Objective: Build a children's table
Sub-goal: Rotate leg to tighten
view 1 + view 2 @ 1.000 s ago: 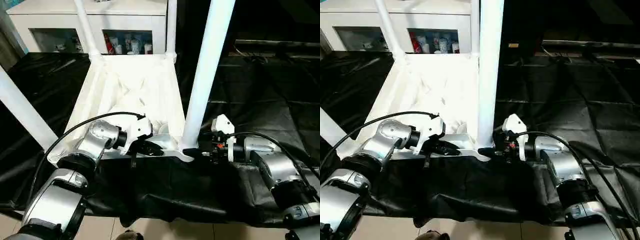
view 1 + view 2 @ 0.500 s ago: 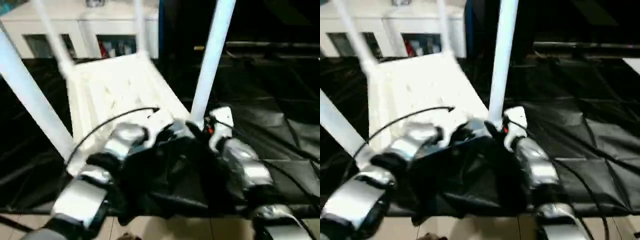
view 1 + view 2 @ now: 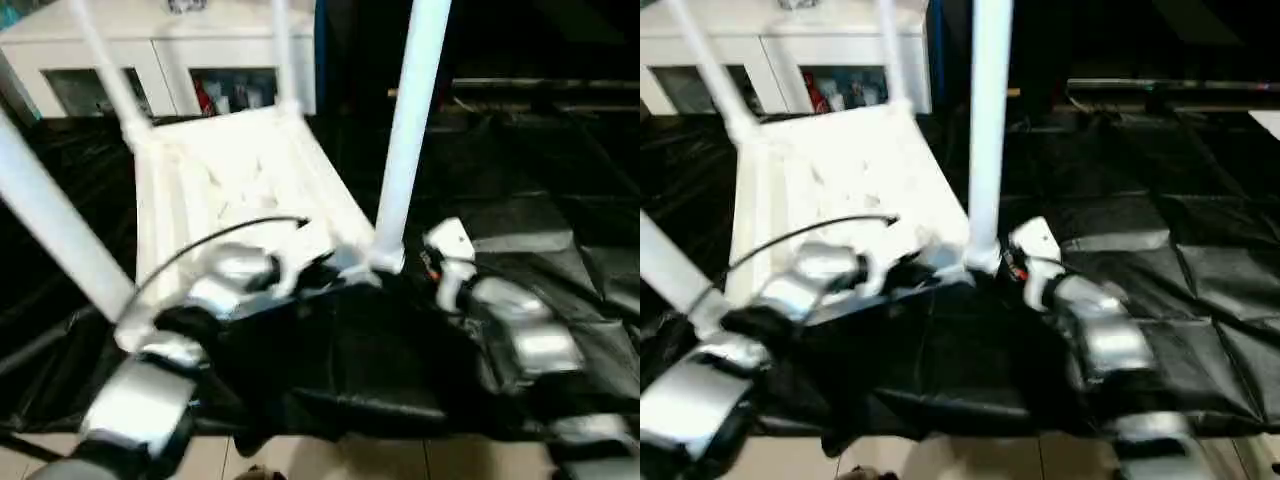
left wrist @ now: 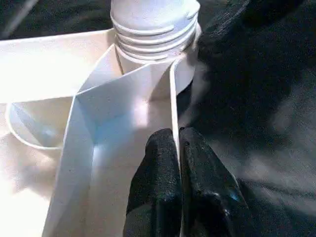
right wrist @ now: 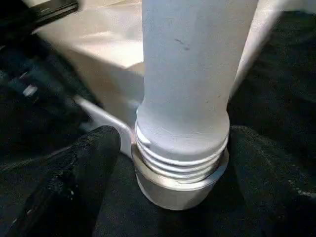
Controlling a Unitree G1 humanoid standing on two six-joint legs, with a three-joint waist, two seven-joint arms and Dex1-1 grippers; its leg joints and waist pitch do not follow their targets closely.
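**Tabletop upside down on the desk, both end effectors at its near right corner**

Left eye view: the white tabletop [image 3: 235, 185] lies ribbed side up on the black-draped desk [image 3: 520, 170], with four white legs rising from its corners. The near right leg [image 3: 405, 130] stands at the corner closest to both arms; the near left leg [image 3: 55, 225] leans out toward the left. The left end effector [image 3: 325, 272] sits on the tabletop's near edge, and the right end effector [image 3: 405, 275] is at the base of the near right leg. A white cabinet [image 3: 180, 45] stands beyond the desk.

Left wrist view: the left end effector [image 4: 178, 148] has its two black fingers pressed together on the thin rim [image 4: 174, 103] of the tabletop, pinching it just beside the corner socket [image 4: 155, 44] (threads of the leg show above it).

Right wrist view: the right end effector [image 5: 173, 148] is spread, one finger [image 5: 74, 173] on each side of the leg's threaded base [image 5: 180, 163], neither clearly touching it.
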